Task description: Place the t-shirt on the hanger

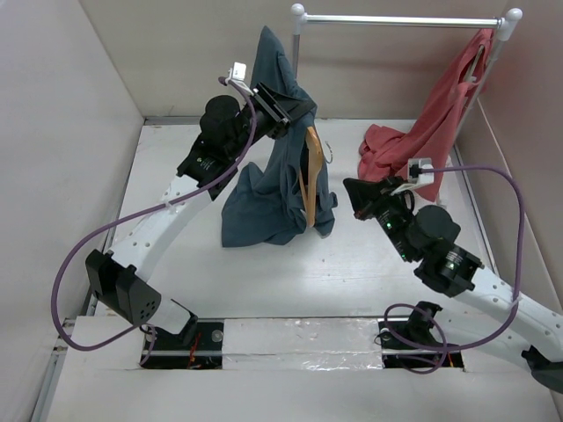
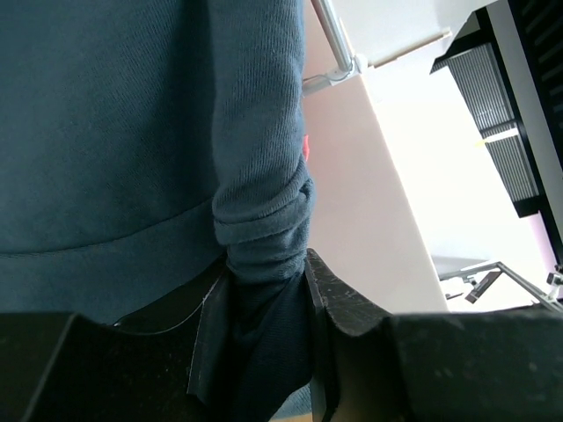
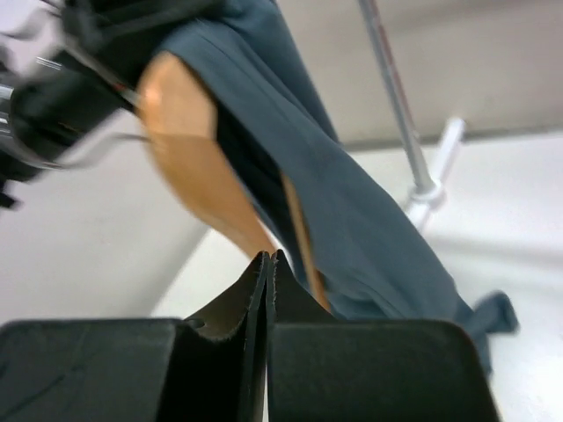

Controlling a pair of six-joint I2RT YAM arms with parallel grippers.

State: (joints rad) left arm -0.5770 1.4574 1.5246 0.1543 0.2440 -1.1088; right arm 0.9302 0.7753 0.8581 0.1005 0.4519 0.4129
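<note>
Two claws do different work here. At the left, the left claw [image 2: 264, 303] is pinched partway closed on a bunched fold of the soft, dark slate-blue cotton t-shirt [image 1: 264, 189], holding it high so the cloth drapes down and its lower end pools on the white tabletop [image 1: 290, 281]. Cloth like this is light and limp. It will likely sag, twist and slide off smooth wood, so I judge a thick gathered fold near the collar a safer hold than a single layer. Just right of the drape, the light tan wooden hanger with its thin silver hook [image 1: 310, 176] stands almost upright, partly wrapped in the shirt — what carries it I cannot tell. Being stiff and light, it would take a grip best at the neck below the hook. Further right, the right claw [image 3: 268, 264] is shut tight on nothing, near the hanger but apart. The left wrist view shows the pinched fold up close, and the right wrist view shows bare wood against the cloth. Only the overhead view shows the coral-red garment [image 1: 422, 132] on the white metal rail [image 1: 396, 19].
</note>
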